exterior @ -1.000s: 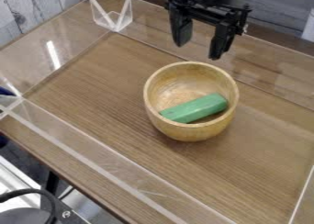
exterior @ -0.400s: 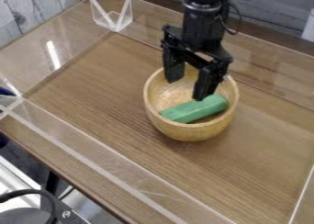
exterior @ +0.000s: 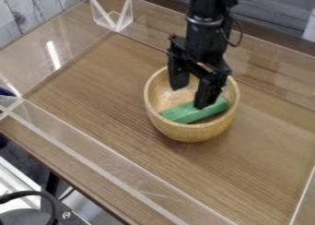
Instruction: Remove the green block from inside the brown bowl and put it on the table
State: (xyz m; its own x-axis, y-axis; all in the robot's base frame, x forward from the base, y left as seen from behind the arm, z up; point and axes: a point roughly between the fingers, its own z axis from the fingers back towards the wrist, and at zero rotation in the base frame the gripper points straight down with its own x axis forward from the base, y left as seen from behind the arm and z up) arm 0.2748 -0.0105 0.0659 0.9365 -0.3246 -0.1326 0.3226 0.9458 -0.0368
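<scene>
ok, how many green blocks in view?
1. The green block lies inside the brown bowl, partly behind the open tool reaching into it. None visible on the table; nothing seems hidden.

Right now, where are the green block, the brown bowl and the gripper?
green block (exterior: 194, 111): camera view, on its visible top face.
brown bowl (exterior: 185, 131): camera view, on its front outer wall.
gripper (exterior: 193, 88): camera view, between its open fingertips.

Open hand inside the brown bowl, over the green block

The hand (exterior: 196, 93) points straight down with its two dark fingers (exterior: 180, 77) spread wide, their tips inside the brown bowl (exterior: 191, 124). The green block (exterior: 197, 110) lies on the bowl's pale floor between and just below the fingers; contact cannot be told. The bowl rests on the wood-grain counter (exterior: 105, 90), bordered by clear acrylic walls (exterior: 74, 141).
</scene>
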